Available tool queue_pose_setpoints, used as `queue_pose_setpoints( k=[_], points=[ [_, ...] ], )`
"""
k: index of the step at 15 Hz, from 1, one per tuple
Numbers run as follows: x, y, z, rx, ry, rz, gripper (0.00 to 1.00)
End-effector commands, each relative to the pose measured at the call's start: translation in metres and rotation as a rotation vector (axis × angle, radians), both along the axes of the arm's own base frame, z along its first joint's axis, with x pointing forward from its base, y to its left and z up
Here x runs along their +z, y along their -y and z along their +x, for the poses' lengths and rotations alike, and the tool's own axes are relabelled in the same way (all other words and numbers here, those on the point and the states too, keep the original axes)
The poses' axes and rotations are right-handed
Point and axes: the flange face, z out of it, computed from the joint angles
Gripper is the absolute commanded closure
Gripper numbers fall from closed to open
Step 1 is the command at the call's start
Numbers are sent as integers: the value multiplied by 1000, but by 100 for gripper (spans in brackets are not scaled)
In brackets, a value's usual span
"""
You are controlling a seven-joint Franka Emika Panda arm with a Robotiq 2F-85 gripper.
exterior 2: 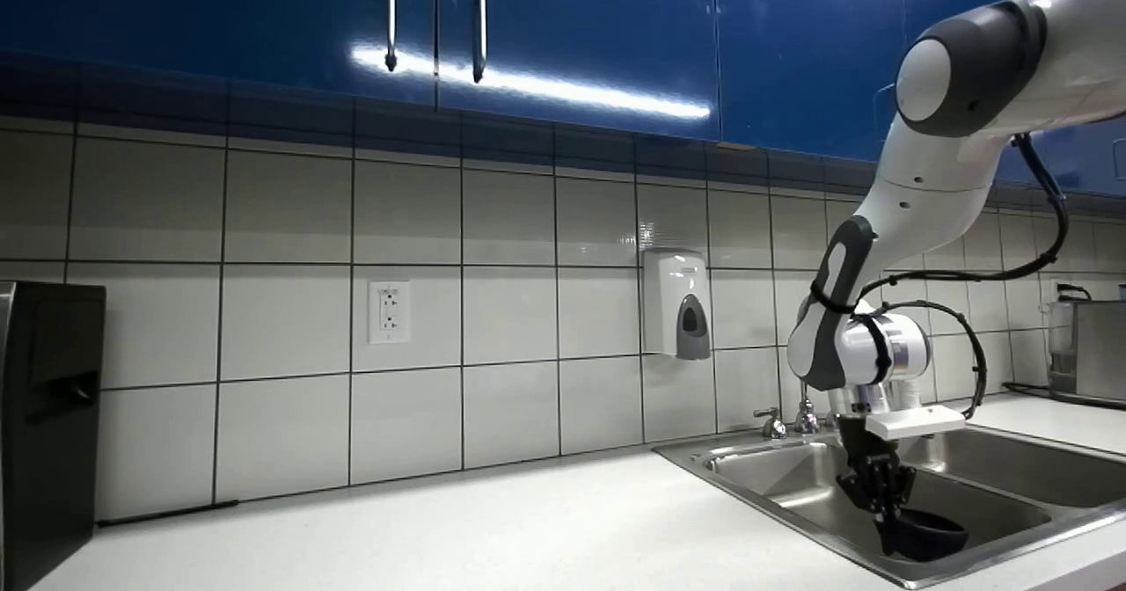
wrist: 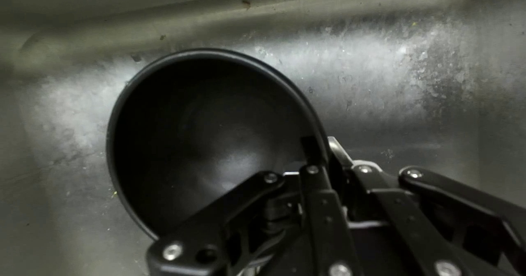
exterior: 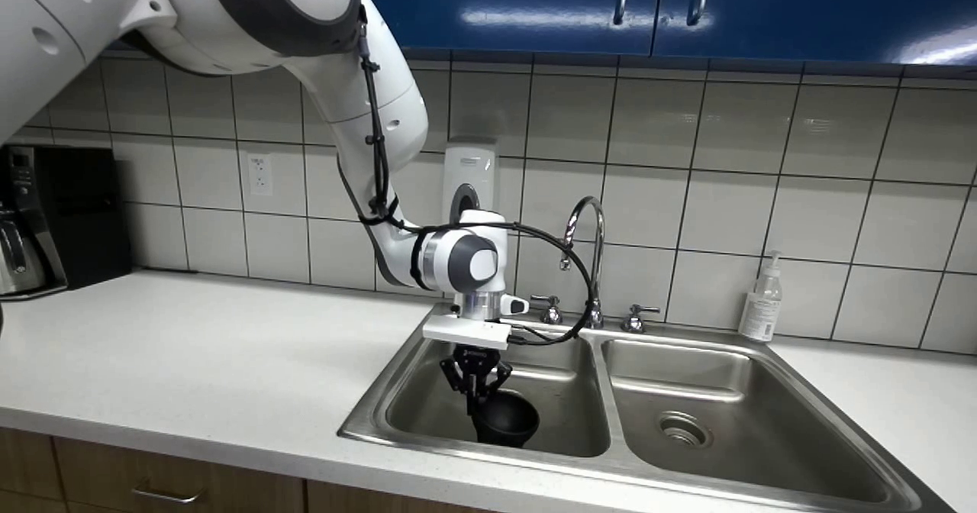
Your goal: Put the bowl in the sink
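Note:
The small black bowl point(exterior: 510, 419) is inside the basin of the steel sink point(exterior: 365, 414) nearer the coffee maker. It also shows in an exterior view point(exterior 2: 930, 536) and fills much of the wrist view point(wrist: 197, 132). My gripper point(exterior: 473, 404) points down into that basin and is shut on the bowl's rim. In the wrist view the gripper point(wrist: 324, 146) has one fingertip inside the bowl and one outside, with the rim between them. The bowl looks a little tilted and empty. I cannot tell whether its base touches the basin floor. This basin's drain is hidden.
A chrome gooseneck tap point(exterior: 598, 253) with two handles stands behind the sink, close to my wrist and its looping cable. A divider point(exterior: 611, 406) separates the basins; the neighbouring basin shows its drain point(exterior: 685, 429). A soap bottle point(exterior: 762, 303) and a wall dispenser point(exterior: 469, 177) stand behind.

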Motion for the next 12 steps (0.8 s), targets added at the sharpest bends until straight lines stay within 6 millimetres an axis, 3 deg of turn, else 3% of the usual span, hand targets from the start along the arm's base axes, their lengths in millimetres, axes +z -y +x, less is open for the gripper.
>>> queue_pose_setpoints(
  k=[1, 12],
  points=[
    [-9, 4, 8, -25, -9, -40, 98],
    [-36, 10, 8, -64, -48, -63, 98]
  ],
)
